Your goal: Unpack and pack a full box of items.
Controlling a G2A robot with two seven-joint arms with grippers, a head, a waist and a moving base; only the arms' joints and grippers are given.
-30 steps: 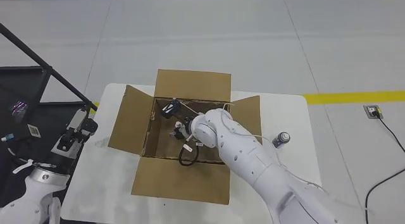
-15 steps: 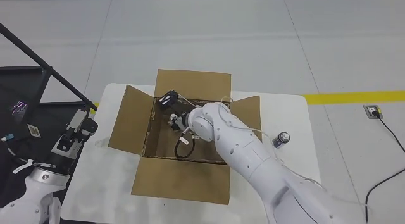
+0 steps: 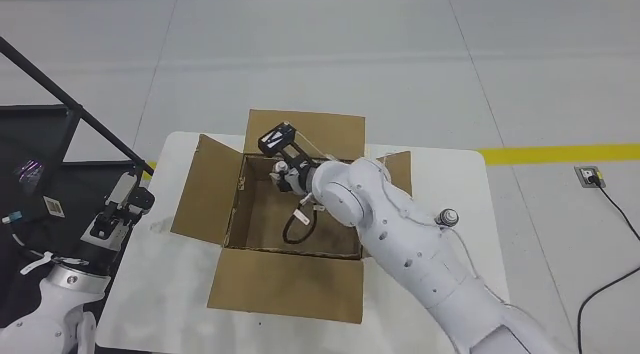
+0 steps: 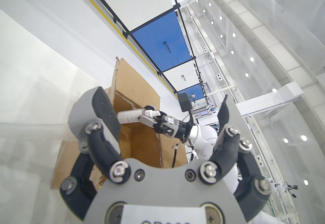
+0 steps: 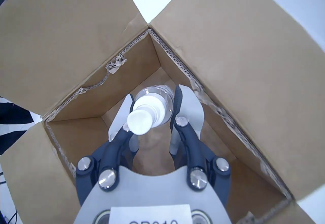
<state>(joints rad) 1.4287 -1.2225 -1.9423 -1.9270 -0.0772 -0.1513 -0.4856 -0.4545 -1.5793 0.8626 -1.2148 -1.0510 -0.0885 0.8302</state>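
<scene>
Box (image 3: 285, 282) of brown cardboard, standing on the white table (image 3: 175, 299) with all four flaps folded outward. The right gripper (image 5: 155, 94) hangs over the far part of the opening, close to the far flap, its two fingers pinching the neck of a clear bottle (image 5: 149, 106) with a white pump top. The left gripper (image 4: 163, 98) is off the left edge of the table, well apart from the box, its fingers spread wide with nothing between them. A small dark can (image 3: 444, 217) stands on the table just beside the right-hand flap.

Progress, as a judgement: the work appears to be in its unpacking half. One item is already out on the table and a second is in the grip above the box, not yet set down. Repacking does not look to have begun.

Hidden or uncertain: in the top view the arm covers the middle of the box's inside and part of the can. The right wrist view shows bare cardboard floor in the corner below the bottle, but the gripper's own body blocks the nearer floor, so whether other items remain inside cannot be told. The bottle's lower body is masked by its cap and the fingers, so whether its base is clear of the rim is unclear. The can is too small to say what kind it is
</scene>
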